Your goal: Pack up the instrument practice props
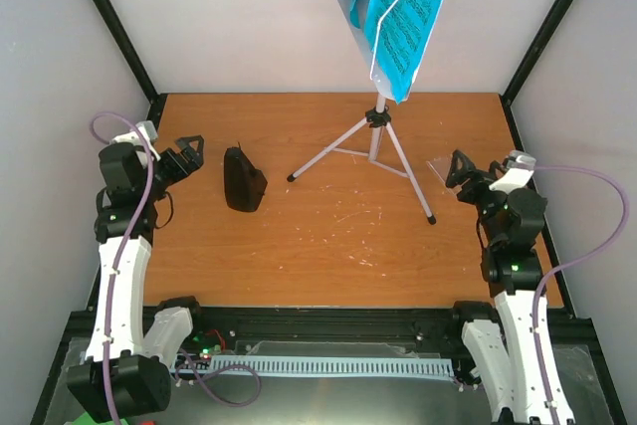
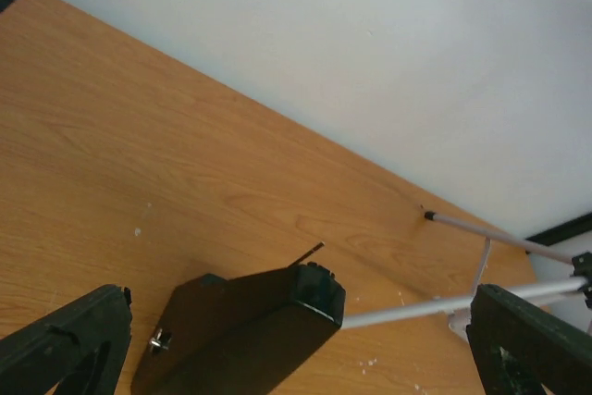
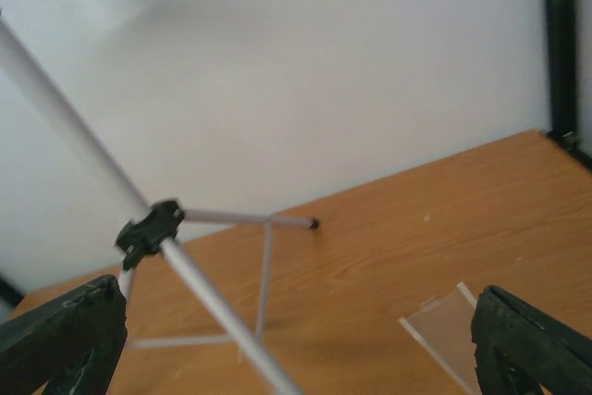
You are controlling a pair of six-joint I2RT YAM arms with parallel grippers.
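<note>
With the left claw and right claw both wide and empty, nudging a leg of the top-heavy stand could tip it and spill the pages.

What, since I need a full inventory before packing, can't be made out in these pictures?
Top external: the music stand has its tray hidden behind the cyan pages and cut off by the top edge; the notes are too small to read.
Left wrist: the metronome runs off the bottom edge; its face is unseen.
Right wrist: a clear sheet, cut by the bottom edge, unidentifiable.
</note>
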